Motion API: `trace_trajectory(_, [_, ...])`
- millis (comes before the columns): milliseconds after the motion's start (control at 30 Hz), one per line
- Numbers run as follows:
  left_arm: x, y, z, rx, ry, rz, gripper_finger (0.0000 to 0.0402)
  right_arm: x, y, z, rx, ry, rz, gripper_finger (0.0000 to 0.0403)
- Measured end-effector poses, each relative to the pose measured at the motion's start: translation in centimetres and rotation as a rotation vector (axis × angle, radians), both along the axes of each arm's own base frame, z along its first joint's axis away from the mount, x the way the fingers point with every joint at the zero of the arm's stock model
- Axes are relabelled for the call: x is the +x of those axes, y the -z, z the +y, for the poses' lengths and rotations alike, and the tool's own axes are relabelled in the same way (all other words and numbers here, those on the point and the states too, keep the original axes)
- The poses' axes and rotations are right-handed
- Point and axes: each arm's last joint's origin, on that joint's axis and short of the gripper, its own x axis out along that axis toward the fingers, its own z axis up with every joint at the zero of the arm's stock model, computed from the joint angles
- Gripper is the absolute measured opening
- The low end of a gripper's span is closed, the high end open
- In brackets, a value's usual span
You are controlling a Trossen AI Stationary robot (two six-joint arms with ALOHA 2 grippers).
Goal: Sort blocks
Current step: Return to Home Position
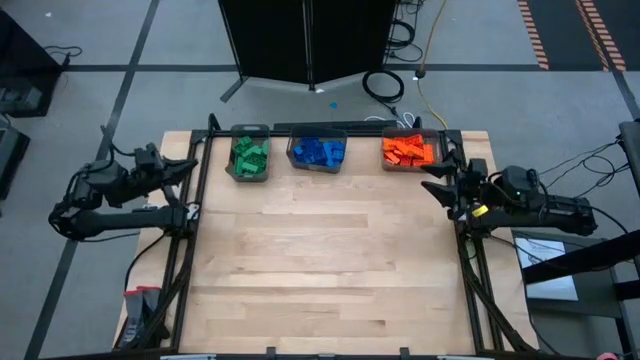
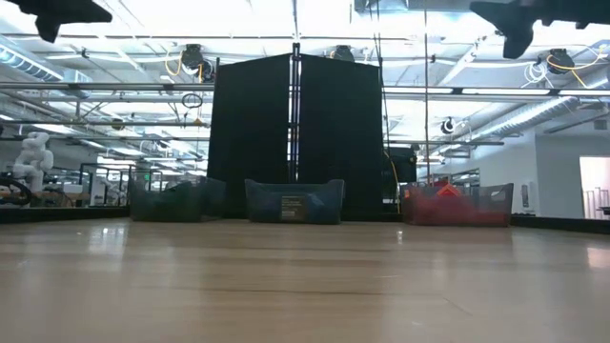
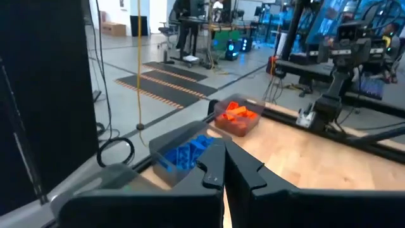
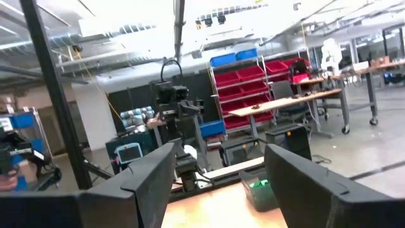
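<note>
The blocks (image 1: pixel 318 150) lie colour-sorted in bins (image 1: pixel 318 169) across the upper worktop (image 1: pixel 330 260), so both arms park aside: left hand (image 1: pixel 190 166) pinched shut, empty, frame left; right hand (image 1: pixel 430 180) part open, empty, frame right

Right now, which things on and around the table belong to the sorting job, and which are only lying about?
Job: green blocks, blue blocks, orange blocks, each colour in its own bin; left claw and right claw, parked at the sides of the table.
Lying about: coiled cable and black screen, beyond the table.
</note>
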Motion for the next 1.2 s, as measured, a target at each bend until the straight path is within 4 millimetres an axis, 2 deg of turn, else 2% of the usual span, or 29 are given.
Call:
trace_trajectory(167, [-0.7, 0.9, 0.0, -0.01, -0.038, 0.063, 0.0, -0.5, 0.9, 0.1, -0.041, 0.002, -0.004, 0.0237])
trace_trajectory(433, [-2.0, 1.9, -0.1, 0.004, -0.052, 0.019, 0.0, -0.5, 4.5, 0.0, 0.025, 0.008, -0.014, 0.0237])
trace_trajectory(700, [-1.8, 2.0, -0.1, 0.018, -0.032, 0.034, 0.0, -0.9, 5.7, 0.1, 0.008, 0.008, -0.073, 0.0237])
trace_trajectory(967, [-1.7, 2.1, -0.1, 0.016, -0.01, 0.029, 0.0, -0.1, 7.9, 0.1, 0.041, -0.02, -0.046, 0.0237])
trace_trajectory(1100, [-1.7, 2.1, -0.2, 0.021, 0.007, 0.03, 0.0, 0.4, 9.6, 0.1, 0.059, -0.04, -0.055, 0.0237])
trace_trajectory(1200, [-1.6, 2.1, -0.2, 0.021, 0.017, 0.028, 0.0, 0.5, 9.8, 0.2, 0.062, -0.046, -0.028, 0.0237])
